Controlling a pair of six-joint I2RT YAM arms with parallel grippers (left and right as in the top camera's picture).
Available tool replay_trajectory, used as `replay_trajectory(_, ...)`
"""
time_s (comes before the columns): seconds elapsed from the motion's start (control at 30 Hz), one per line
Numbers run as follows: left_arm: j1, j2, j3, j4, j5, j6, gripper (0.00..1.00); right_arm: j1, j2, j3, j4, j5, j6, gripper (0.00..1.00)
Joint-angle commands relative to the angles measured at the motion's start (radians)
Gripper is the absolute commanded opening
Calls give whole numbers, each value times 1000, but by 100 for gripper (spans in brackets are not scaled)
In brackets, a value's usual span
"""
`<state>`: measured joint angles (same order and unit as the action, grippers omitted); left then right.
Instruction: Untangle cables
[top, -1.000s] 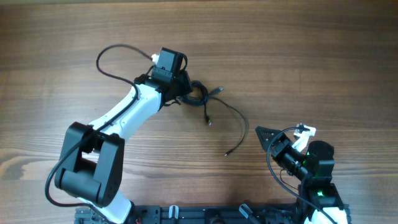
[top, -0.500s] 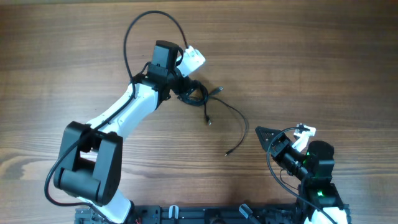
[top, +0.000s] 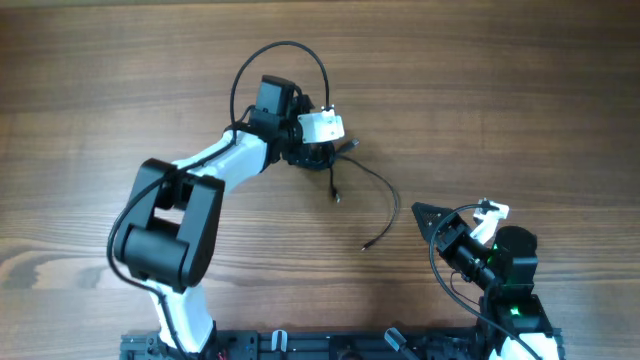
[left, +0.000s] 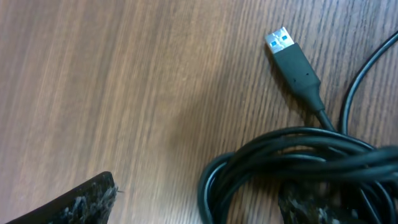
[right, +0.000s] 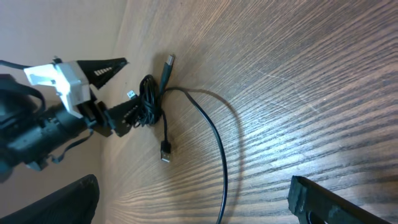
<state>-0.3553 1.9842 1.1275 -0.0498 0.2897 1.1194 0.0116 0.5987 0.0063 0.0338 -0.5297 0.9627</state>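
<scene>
The cables (top: 322, 160) are thin black cords bunched in a tangle at the table's middle. One USB plug (top: 352, 146) sticks out to the right, and a long strand (top: 385, 205) trails toward the front. My left gripper (top: 312, 152) is down at the tangle. In the left wrist view it (left: 199, 198) is open, and the looped cables (left: 280, 155) lie between its fingers (left: 81, 202) without being pinched. A blue-tipped plug (left: 287, 51) lies just beyond. My right gripper (top: 450, 217) is open at the front right, close to the long strand, with nothing in it (right: 193, 205).
The wooden table (top: 520, 90) carries nothing else. A thick black wire (top: 285, 50) arcs from the left arm above the tangle. The long strand ends in a small plug (top: 365, 247) left of the right arm. The arm bases stand at the front edge.
The left arm has swung to the right and turned its wrist onto the tangle. Its arm wire swept over with it. The right arm and the cables have not moved.
</scene>
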Motion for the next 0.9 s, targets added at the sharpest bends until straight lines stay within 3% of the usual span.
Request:
replay_trajectory(0.0,-10,69,-5,24,78,29,84,2,5,-1,2,34,-20,100)
replay_trajectory(0.07,-23,88,-5,24,88,29,73,2,5,-1,2,35,-20,100)
replay_trajectory(0.1,-32,92,-5,24,89,28,63,2,5,-1,2,35,-20,100)
replay_trajectory(0.17,-48,92,-5,40,87,6,19,2,5,-1,2,35,-20,100)
replay_trajectory(0.2,-53,92,-5,66,82,-36,4,2,5,-1,2,35,-20,98)
replay_trajectory(0.3,-57,88,-5,136,41,-185,4,2,5,-1,2,29,-19,94)
replay_trajectory(0.47,-57,45,-5,163,-193,-510,4,2,5,-1,2,12,-20,94)
replay_trajectory(0.57,-57,-30,-5,126,-413,-948,4,2,5,-1,2,12,-20,93)
replay_trajectory(0.63,-57,-82,-5,87,-467,-1134,4,2,5,-1,2,11,-20,93)
replay_trajectory(0.67,-57,-104,-5,65,-477,-1230,4,2,5,-1,2,6,-20,92)
replay_trajectory(0.77,-61,-194,-5,-154,-454,-1762,4,2,5,-1,2,-18,-22,93)
replay_trajectory(0.8,-66,-209,-5,-237,-421,-1879,4,2,5,-1,2,-29,-26,93)
replay_trajectory(0.87,-78,-215,-5,-328,-357,-1967,4,2,5,-1,2,-46,-63,93)
